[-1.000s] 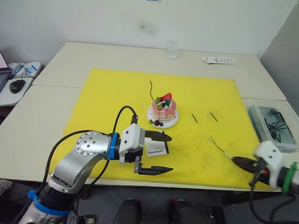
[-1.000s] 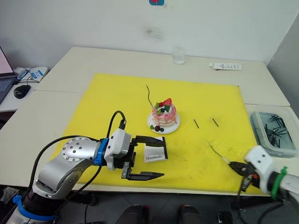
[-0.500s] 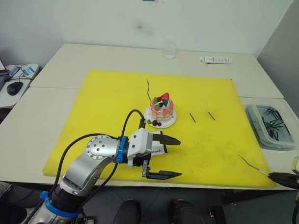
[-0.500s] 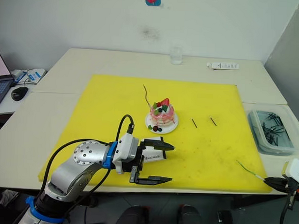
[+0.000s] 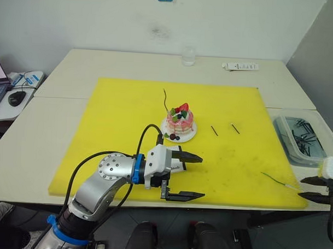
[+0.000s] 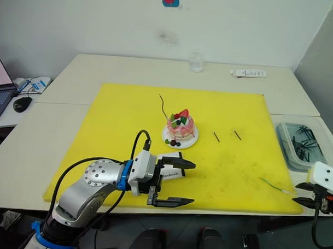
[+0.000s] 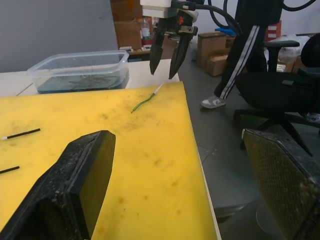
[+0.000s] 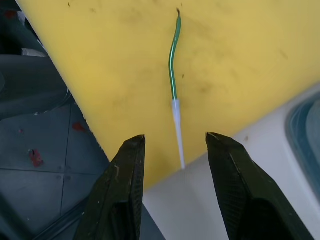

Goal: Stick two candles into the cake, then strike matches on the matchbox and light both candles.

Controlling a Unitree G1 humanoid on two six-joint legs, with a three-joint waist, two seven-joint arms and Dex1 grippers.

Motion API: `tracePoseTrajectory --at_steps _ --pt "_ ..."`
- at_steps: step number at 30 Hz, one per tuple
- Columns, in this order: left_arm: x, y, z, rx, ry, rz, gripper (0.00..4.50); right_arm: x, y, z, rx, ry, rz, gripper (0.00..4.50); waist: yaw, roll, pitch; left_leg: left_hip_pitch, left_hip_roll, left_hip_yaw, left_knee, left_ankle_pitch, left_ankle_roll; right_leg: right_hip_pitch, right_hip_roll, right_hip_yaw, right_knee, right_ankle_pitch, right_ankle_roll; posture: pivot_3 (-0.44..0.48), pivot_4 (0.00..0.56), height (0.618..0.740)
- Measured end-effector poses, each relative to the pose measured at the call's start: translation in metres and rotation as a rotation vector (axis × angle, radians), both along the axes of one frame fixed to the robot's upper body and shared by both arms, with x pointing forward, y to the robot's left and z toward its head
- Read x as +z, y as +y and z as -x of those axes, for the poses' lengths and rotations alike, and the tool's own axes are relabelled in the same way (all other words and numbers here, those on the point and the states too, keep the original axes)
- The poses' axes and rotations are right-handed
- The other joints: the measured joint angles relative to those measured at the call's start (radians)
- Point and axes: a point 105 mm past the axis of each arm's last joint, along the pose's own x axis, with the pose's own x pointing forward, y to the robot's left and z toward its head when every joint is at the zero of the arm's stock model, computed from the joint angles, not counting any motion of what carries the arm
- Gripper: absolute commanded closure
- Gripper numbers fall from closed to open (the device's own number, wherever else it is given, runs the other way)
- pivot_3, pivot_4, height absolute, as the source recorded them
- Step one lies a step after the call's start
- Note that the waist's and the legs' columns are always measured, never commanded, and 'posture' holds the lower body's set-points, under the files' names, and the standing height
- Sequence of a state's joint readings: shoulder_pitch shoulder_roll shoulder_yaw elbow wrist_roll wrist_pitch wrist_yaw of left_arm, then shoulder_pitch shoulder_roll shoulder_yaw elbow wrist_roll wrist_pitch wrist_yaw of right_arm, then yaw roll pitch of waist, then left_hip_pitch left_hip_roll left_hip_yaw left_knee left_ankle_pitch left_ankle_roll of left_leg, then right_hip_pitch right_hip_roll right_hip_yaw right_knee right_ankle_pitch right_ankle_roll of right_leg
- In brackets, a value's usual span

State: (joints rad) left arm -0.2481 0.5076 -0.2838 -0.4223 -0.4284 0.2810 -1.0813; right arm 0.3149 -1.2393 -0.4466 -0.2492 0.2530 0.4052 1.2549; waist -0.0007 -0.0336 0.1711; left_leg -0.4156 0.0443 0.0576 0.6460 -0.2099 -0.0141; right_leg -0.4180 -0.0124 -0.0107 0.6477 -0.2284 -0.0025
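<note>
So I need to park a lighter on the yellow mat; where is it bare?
Bare: the mat behind and left of the cake, and between the matches and the loose candle. Crowded: the front by the left gripper and matchbox.

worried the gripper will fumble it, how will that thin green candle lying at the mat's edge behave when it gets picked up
The candle looks very thin and wavy, so it is probably light and may bend if squeezed hard. It lies flat on the yellow mat, leaving little to grip, so it may slide or roll. The open right gripper straddles its white tip.
</note>
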Motion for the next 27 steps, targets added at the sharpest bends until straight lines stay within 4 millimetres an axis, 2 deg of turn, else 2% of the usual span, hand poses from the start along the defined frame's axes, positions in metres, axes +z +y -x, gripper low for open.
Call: tracePoseTrajectory --at_steps 8,18,27 --pt "-0.001 -0.003 0.000 0.014 -0.008 0.002 0.00 -0.011 0.007 -0.009 -0.038 0.074 0.086 2.54 0.001 0.000 0.000 -0.001 -0.001 0.001 0.000 0.000 0.000 -0.001 -0.001 0.000 -0.001 0.000 0.000 0.000 0.150 0.740" --pt "-0.003 -0.005 0.003 0.020 0.000 0.007 0.00 -0.024 0.001 -0.013 -0.098 0.125 0.109 2.54 0.001 0.000 0.000 -0.001 0.000 0.001 0.000 0.000 0.000 -0.001 -0.001 0.000 0.000 0.000 0.000 0.000 0.150 0.740" --pt "-0.002 -0.006 0.005 0.006 -0.014 0.011 0.00 -0.025 0.005 -0.017 -0.113 0.124 0.108 2.54 0.001 0.000 0.000 -0.001 0.000 0.002 0.000 0.000 0.000 -0.001 0.000 0.000 0.000 0.000 0.000 0.000 0.150 0.740"
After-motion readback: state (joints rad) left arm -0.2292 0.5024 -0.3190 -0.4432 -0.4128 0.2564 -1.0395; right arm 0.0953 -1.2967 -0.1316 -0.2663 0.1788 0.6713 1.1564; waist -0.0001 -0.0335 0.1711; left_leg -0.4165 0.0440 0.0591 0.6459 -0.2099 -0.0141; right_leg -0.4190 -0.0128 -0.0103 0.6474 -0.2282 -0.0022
